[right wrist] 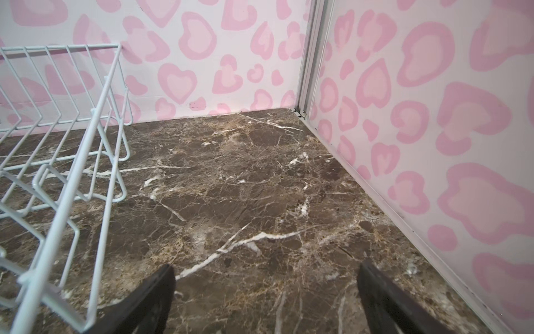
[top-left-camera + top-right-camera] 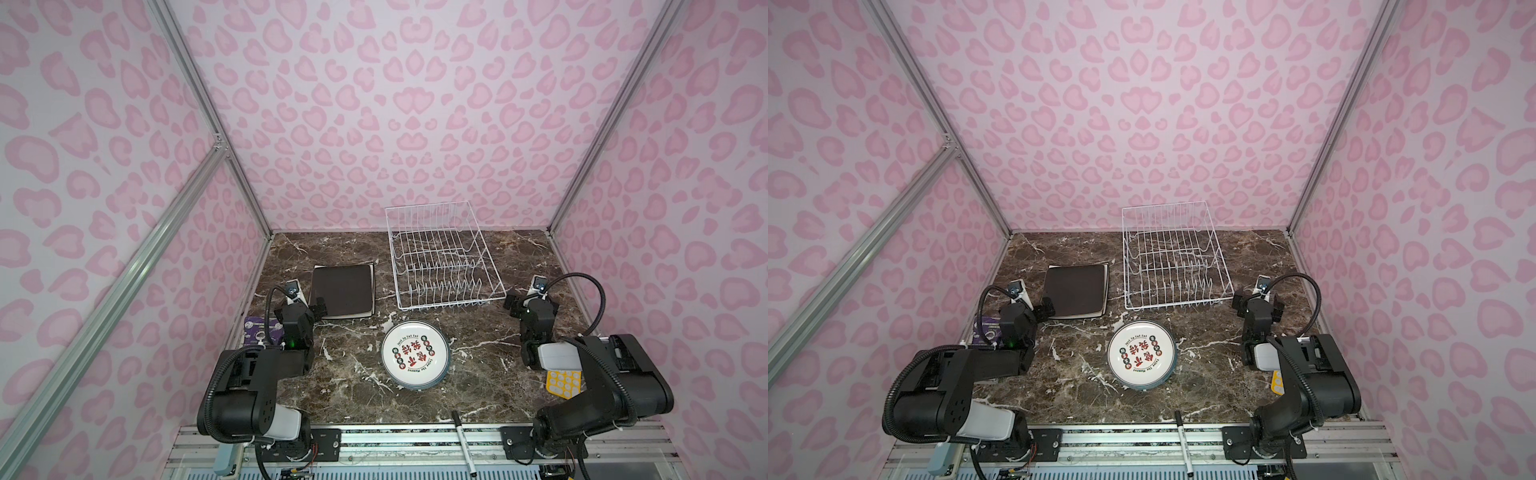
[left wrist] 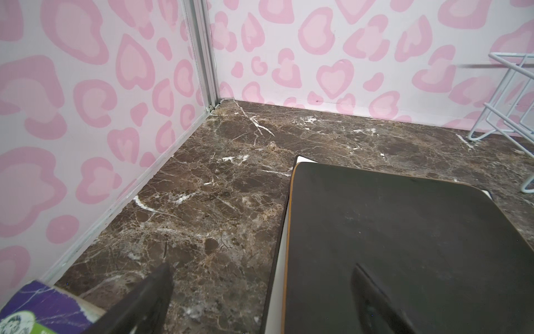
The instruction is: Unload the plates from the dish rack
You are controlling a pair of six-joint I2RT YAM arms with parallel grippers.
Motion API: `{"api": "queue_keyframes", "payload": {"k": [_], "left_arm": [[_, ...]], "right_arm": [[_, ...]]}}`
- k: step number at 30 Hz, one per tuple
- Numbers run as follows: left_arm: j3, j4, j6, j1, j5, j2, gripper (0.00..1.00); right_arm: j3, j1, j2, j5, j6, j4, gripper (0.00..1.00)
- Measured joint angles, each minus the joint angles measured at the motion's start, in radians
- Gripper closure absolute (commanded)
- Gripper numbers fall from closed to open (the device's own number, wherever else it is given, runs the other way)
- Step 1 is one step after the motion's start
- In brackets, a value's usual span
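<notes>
Rack [image 2: 453, 303] beside right tool [image 2: 530, 302]; sq plates [image 2: 343, 291] edge under left tool [image 2: 305, 305].

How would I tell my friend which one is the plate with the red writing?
Find the white wire dish rack at the back of the brown marble table. Just in front of it, mid-table, lies a round white plate with red writing and little dots. The other plates, left of the rack, are square and dark on top.
</notes>
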Motion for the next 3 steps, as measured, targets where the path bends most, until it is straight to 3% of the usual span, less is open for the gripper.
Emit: {"api": "queue_keyframes", "payload": {"k": [3], "left_arm": [[0.004, -0.002, 0.0, 0.0, 0.003, 0.003, 0.03]], "right_arm": [[0.001, 0.001, -0.004, 0.002, 0.0, -0.018, 0.0]]}}
